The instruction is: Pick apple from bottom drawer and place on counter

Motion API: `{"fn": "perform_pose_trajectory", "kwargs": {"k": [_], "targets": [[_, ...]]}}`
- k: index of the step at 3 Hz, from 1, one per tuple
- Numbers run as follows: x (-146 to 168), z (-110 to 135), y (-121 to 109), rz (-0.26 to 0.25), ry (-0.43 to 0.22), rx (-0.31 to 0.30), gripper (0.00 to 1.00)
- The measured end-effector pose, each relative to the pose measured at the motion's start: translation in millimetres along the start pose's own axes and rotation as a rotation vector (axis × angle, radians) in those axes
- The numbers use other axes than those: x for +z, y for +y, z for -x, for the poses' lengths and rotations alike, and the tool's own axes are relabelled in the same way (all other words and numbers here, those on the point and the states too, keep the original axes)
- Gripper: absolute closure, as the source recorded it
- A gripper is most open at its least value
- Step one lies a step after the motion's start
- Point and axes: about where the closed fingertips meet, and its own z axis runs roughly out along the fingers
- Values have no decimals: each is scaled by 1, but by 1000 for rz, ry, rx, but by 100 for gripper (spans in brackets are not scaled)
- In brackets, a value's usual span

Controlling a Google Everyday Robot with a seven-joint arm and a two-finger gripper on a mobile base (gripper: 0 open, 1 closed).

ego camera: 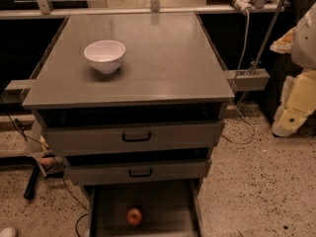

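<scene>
Nearest you, the apple [135, 216] is lying in the open bottom drawer [168, 201], left of centre. It is likely light, firm and slippery; be gripping across its widest girth. The end effector [296, 100] is hanging right of the surface [163, 58]; it is fully open.

One camera looks down from high in front of the counter [168, 58], fairly close; jaws at right edge

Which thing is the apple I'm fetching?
Find the grey drawer cabinet; its bottom drawer is pulled open. The apple is the small red-orange ball alone on its dark floor, unlike the larger white bowl on the counter. The gripper hangs right of the cabinet.
</scene>
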Motion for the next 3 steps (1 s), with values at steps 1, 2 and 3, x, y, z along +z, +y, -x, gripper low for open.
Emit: {"fn": "perform_pose_trajectory", "kwargs": {"k": [1, 2, 3], "targets": [[0, 0, 0, 0, 0, 0, 0], [27, 6, 17, 28, -31, -5, 0], [80, 32, 57, 81, -147, 8, 0]]}}
